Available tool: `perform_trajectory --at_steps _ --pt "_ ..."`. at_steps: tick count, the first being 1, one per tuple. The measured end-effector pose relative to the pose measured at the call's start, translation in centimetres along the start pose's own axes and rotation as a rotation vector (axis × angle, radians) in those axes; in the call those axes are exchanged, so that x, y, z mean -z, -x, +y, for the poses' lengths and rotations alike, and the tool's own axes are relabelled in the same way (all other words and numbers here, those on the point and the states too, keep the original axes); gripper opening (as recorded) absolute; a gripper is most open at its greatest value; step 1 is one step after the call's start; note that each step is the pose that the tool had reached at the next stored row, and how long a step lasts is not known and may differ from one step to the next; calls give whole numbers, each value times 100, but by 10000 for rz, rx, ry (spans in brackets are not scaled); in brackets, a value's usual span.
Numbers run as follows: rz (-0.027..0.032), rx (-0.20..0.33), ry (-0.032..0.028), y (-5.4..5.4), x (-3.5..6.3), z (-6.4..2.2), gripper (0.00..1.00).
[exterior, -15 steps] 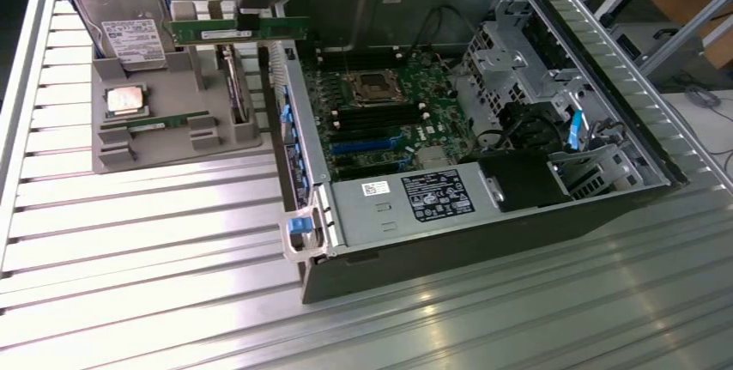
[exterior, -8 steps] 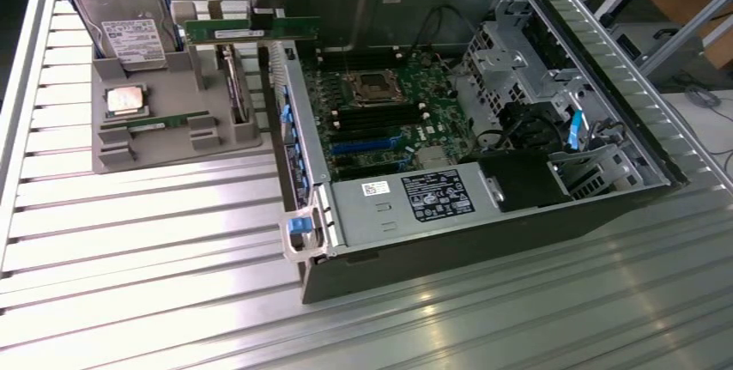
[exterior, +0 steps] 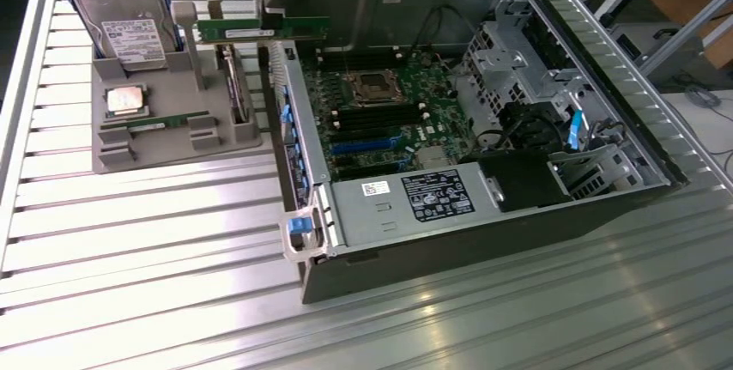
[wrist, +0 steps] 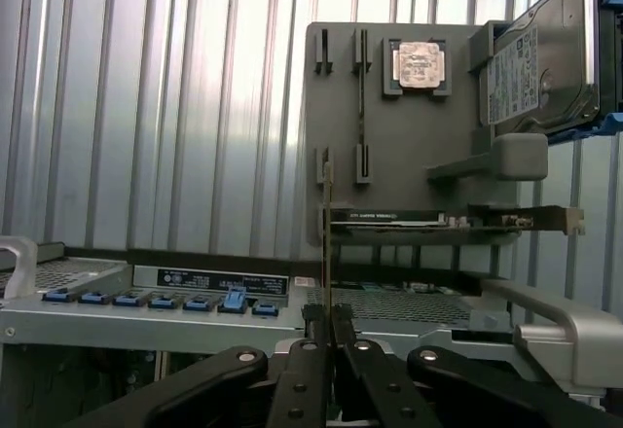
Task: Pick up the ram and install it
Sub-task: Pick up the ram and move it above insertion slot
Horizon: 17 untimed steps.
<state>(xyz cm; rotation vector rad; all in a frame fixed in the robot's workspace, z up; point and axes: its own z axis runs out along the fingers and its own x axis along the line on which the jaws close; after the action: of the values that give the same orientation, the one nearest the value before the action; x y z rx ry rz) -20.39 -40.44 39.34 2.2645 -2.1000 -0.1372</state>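
Note:
My gripper [exterior: 275,16] is shut on the ram [exterior: 261,31], a long green stick with a white label. It hangs level in the air over the open computer case's wall nearest the holder. In the wrist view the held ram [wrist: 326,243] shows edge-on as a thin strip rising from between the black fingers [wrist: 313,326]. A second, similar green stick [exterior: 166,121] stands in a slot of the grey holder [exterior: 172,78]. The motherboard's long black memory slots [exterior: 369,118] lie inside the case, below the socket.
The holder also carries a hard drive [exterior: 129,22], a square silver CPU [exterior: 126,100] and a card with a metal bracket [exterior: 235,87]. The open case [exterior: 619,130] holds a power supply [exterior: 418,198] and drive cages [exterior: 504,52]. A ribbed metal table [exterior: 149,258] lies around them.

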Motion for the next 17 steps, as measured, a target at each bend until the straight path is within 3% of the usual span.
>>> perform_trajectory --at_steps 17 --pt "-14 -3 145 -20 26 -268 13"
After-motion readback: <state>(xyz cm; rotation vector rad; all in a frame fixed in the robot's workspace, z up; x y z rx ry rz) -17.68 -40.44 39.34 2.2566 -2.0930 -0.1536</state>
